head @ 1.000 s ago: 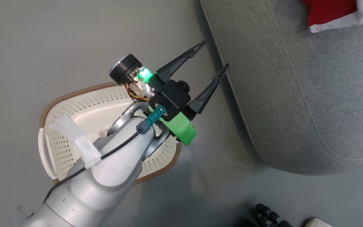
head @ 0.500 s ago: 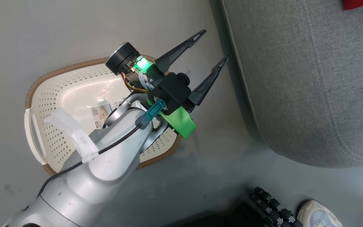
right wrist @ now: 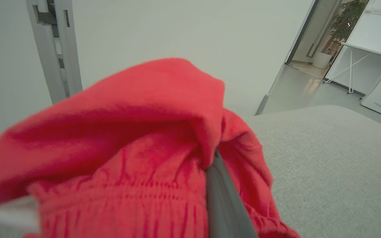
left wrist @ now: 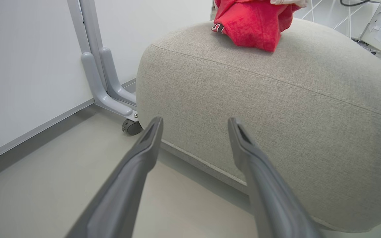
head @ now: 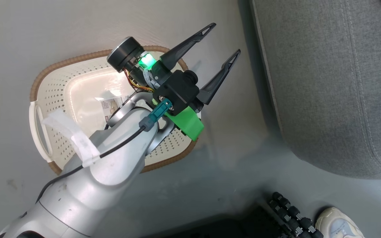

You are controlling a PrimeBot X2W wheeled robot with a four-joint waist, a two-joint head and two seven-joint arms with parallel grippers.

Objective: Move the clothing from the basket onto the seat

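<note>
The clothing (right wrist: 127,148), draped over the right tool (right wrist: 212,172) whose grip cannot be told, may drag off the seat (right wrist: 326,158); the left tool (head: 226,38) gapes empty.

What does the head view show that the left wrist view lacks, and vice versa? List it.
Head view: the basket with its sticker, under the left arm; a shoe. Left wrist view: a wheeled frame; the clothing as a heap cut off at the top, not a corner sliver. Both: the seat, the floor, the open left gripper.
</note>
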